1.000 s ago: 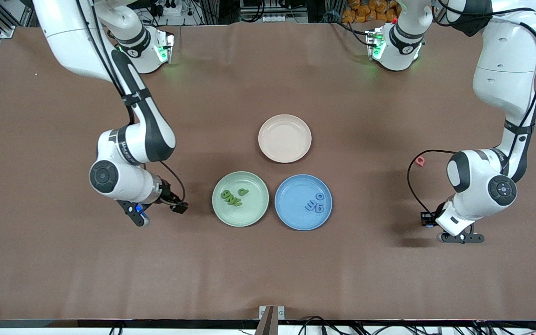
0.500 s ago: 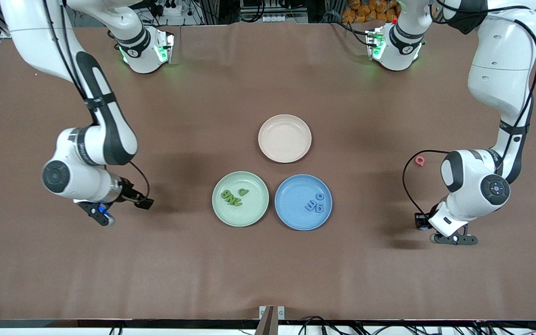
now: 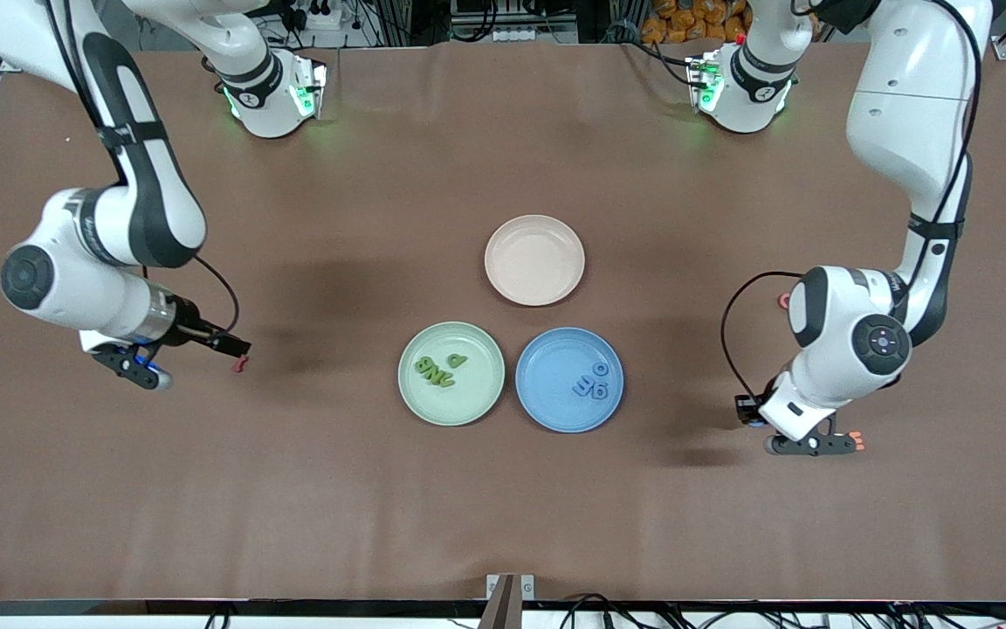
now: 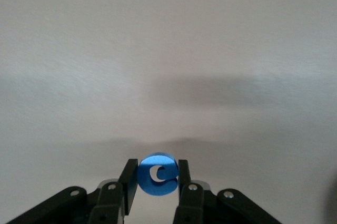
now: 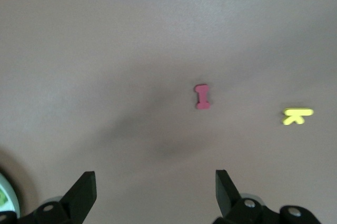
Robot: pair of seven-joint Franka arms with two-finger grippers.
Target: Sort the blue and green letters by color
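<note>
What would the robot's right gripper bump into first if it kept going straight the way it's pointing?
Probably the small dark red letter. The right gripper is open over bare table, and that letter lies ahead between its fingers' lines. A yellow letter sits off to one side. Depth is hard to judge.

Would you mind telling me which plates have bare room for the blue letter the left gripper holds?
The pink plate is bare. The blue plate is free toward the green plate; its letters crowd the left arm's side. The left gripper holds the blue letter.
</note>
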